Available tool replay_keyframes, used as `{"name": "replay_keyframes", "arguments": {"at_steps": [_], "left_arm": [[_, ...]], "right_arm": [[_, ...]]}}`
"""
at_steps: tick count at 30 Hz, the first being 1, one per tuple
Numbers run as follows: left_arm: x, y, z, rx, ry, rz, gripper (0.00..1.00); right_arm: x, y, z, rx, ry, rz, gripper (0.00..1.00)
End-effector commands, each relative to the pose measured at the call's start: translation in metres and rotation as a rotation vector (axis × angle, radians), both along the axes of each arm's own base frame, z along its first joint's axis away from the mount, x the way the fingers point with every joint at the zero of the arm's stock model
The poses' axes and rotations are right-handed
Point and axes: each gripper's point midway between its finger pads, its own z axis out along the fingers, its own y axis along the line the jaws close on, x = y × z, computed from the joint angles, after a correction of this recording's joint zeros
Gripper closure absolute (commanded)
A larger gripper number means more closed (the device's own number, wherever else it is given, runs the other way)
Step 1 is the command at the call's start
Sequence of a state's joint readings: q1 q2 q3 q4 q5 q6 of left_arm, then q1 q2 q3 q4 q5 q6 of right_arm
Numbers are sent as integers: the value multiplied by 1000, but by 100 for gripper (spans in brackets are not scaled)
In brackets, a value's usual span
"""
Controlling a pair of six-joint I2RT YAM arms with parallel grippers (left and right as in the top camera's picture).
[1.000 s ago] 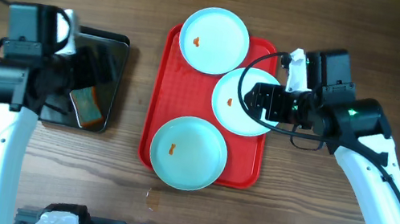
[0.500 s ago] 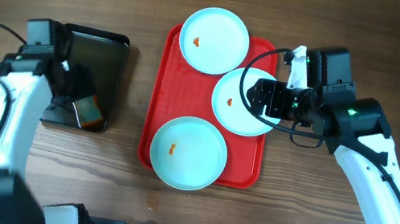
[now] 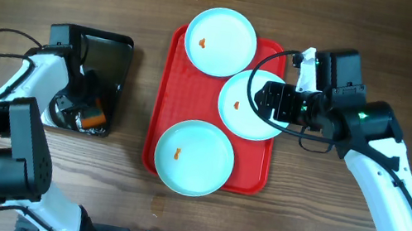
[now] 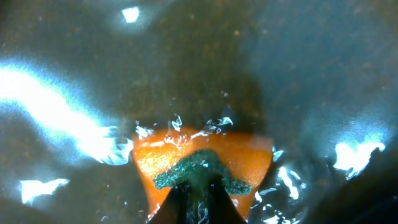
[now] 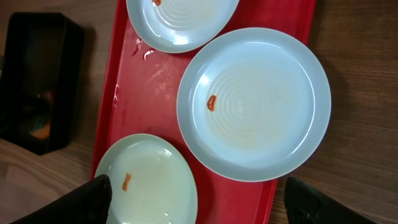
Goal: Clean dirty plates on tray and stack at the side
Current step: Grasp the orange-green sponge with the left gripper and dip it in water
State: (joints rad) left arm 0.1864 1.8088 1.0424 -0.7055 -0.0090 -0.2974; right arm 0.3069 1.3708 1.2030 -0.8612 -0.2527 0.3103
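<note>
Three pale blue plates lie on the red tray (image 3: pixel 180 86), each with a small orange smear: one at the far end (image 3: pixel 220 42), one over the right edge (image 3: pixel 239 108), one at the near end (image 3: pixel 194 157). My right gripper (image 3: pixel 271 103) hovers open above the right-hand plate (image 5: pixel 261 106), its fingers wide apart with nothing between them (image 5: pixel 202 200). My left gripper (image 3: pixel 83 108) is down in the black tray and shut on an orange sponge with a green scouring face (image 4: pixel 205 155), which it pinches at the green edge (image 4: pixel 198 190).
The glossy black tray (image 3: pixel 112 49) sits left of the red tray and is wet inside (image 4: pixel 298 74). Bare wooden table (image 3: pixel 369 42) surrounds both trays. The left arm's cable loops out over the table (image 3: pixel 1 39).
My left arm has dropped into the black tray and its gripper has gone from open to shut on the sponge. The right arm and the plates have not moved.
</note>
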Motion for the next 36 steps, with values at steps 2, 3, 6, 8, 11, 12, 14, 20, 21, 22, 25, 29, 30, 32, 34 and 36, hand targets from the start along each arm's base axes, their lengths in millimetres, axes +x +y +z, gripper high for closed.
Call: {"name": "replay_keyframes", "arguments": {"at_steps": [2,3,6,8,11,12,14,20,21,22,25,29,30,32,34,36], "left_arm": [[7,-13,-13,-81,7,-97,96],[13,-12,-3,-75,-11,-115,96],[30,-8,27,-51,-70,-120,96],[40,-6,46,-39,-119,-122,96],[47,-5,64,-27,-171,-122,62],[44,-5,66,-28,-168,-122,54],[36,-7,64,-37,-132,-122,47],[3,-13,38,-66,-14,-117,40],[0,-14,34,-67,-10,-117,40],[-4,-15,25,-68,-8,-117,44],[-12,-16,4,-66,-17,-117,69],[-18,-17,-12,-62,-36,-115,96],[-18,-18,-12,-62,-35,-116,96],[-18,-18,-10,-66,-37,-116,96],[-14,-18,3,-66,-45,-121,96],[-5,-16,21,-61,-65,-120,96]], "right_arm": [[0,-1,-4,-14,11,-11,11],[0,-1,-4,-14,11,-11,11],[0,-2,-4,-15,14,-11,11],[-2,-2,-5,-17,19,-11,11],[-2,-2,-5,-18,22,-11,11],[-2,-2,-5,-18,22,-11,11],[-2,-2,-5,-18,21,-11,11],[-2,-2,-5,-15,23,-17,11],[-2,-2,-5,-15,23,-17,11],[-2,-2,-5,-15,23,-17,11],[-2,-2,-5,-15,24,-17,11],[-2,-2,-5,-15,24,-17,11],[-2,-2,-5,-15,24,-17,11],[-2,-2,-5,-14,24,-17,11],[-2,-2,-5,-14,24,-17,11],[-2,-1,-5,-11,25,-15,11]]}}
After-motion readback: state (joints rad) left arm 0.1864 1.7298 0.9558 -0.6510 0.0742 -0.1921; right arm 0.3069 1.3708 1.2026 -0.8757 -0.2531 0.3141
